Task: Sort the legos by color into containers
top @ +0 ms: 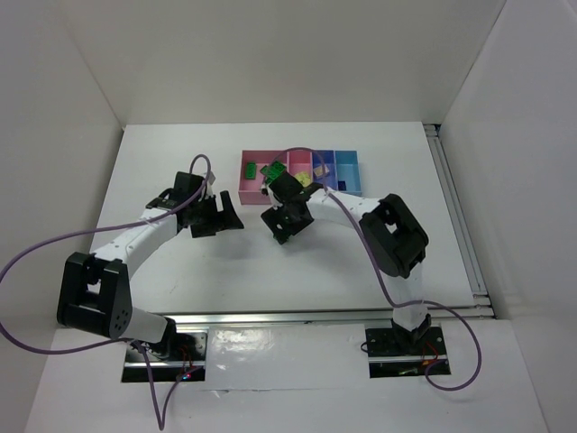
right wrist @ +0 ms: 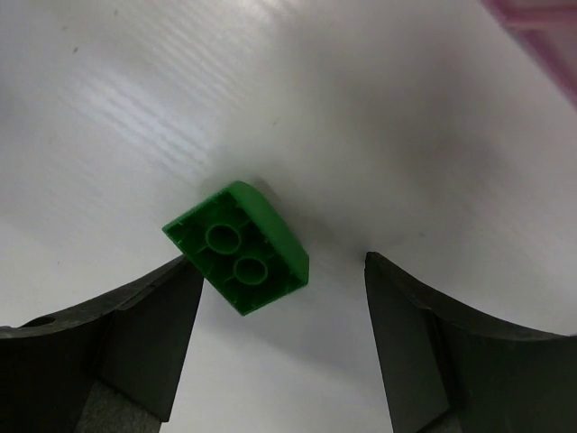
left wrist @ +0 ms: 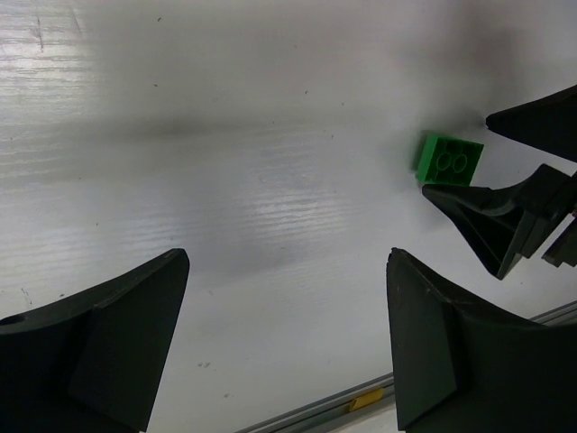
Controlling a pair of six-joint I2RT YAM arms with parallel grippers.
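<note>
Your left gripper (left wrist: 287, 271) hangs wide open and empty over the matte white table (left wrist: 225, 135), apparently kept clear of its partner. To its right, your right gripper (right wrist: 281, 271) straddles a small glossy green plastic brick (right wrist: 236, 257), jaws well apart, nothing clamped yet. The brick lies on the table with its hollow underside up, two round tubes showing, just beside one finger. Beyond it, the joined row of shallow pink and blue plastic trays (top: 243, 185) holds a few bricks

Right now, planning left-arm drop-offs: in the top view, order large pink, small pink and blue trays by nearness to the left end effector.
1. Large pink tray, row's left end.
2. Smaller pink tray, next rightward.
3. Blue tray, right end.
</note>
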